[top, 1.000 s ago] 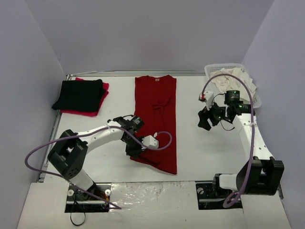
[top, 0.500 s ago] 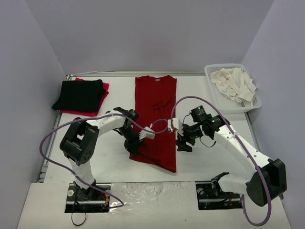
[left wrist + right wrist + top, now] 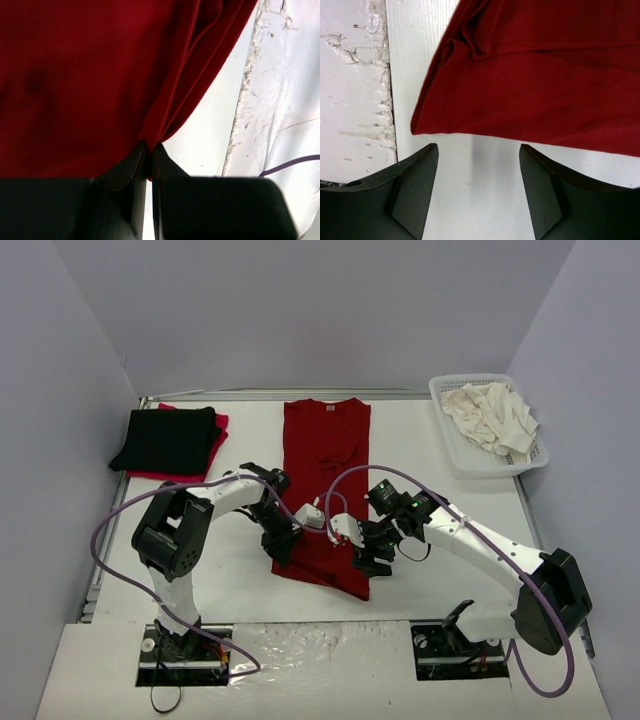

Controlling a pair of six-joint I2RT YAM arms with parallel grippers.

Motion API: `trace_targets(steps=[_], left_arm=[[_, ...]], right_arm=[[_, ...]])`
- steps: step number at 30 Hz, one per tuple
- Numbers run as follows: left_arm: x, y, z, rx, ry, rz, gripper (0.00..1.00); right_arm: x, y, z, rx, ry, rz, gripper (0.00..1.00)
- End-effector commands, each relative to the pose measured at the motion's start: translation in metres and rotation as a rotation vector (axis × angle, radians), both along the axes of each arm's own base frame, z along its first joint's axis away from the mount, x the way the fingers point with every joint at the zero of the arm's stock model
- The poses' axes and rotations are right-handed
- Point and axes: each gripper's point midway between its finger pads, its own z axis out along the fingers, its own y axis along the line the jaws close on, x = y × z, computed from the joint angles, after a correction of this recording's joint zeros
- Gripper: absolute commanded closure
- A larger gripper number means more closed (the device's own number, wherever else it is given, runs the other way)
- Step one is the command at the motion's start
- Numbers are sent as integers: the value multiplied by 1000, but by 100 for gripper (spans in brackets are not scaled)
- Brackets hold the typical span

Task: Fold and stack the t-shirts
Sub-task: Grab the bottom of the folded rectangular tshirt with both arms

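Left end effector (image 3: 150, 146) was clamped on the near hem of the dark red shirt (image 3: 329, 455); right end effector (image 3: 479, 150) stood open, with the other near corner just ahead.

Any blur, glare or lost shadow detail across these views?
Top external: even, soft light, sharp, few shadows. Left wrist: left tool nearly black, detail lost; dark red t-shirt slightly soft. Right wrist: table bright, near glare; right tool shaded.

In the middle, spread t-shirt (image 3: 326, 455), folded t-shirts (image 3: 168, 440) stacked far left, basket (image 3: 490, 469) far right holding heaped t-shirts (image 3: 492, 415).
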Motion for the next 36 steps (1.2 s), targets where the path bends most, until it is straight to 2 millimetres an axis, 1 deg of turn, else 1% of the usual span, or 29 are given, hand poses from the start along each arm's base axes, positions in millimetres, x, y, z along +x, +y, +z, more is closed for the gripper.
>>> trace_targets(steps=[1,5,9,12,14,15,16,21,25,28,30,32,36], left_arm=[[11,-6,17,-54,32,52,98],[17,-5,19,-74,43,82,98],[19,-3,22,-86,38,96,98],[20,-2,22,-88,37,99,98],[20,-2,21,-88,38,100,98],[20,-2,21,-86,38,101,97],[20,-2,21,-85,40,102,98],[21,-2,20,-80,41,105,97],[22,-2,20,-80,35,109,98],[23,-1,19,-77,34,112,98],[24,-1,18,-75,37,116,98],[26,-2,20,-86,41,126,98],[30,-1,23,-110,55,152,98]], right_arm=[[-4,0,-5,-67,27,-4,39],[-3,6,-4,-73,25,13,40],[-4,8,-10,-90,39,21,41],[-7,8,-16,-113,66,20,41],[-9,10,-15,-116,84,24,43],[-15,10,-16,-124,110,41,43],[-13,14,-11,-115,108,42,43],[-17,18,2,-104,132,69,44],[-20,16,14,-117,151,86,44],[-27,15,17,-122,168,123,43],[-30,16,16,-126,166,135,43],[-28,15,11,-160,158,136,43],[-32,17,4,-193,164,160,43]])
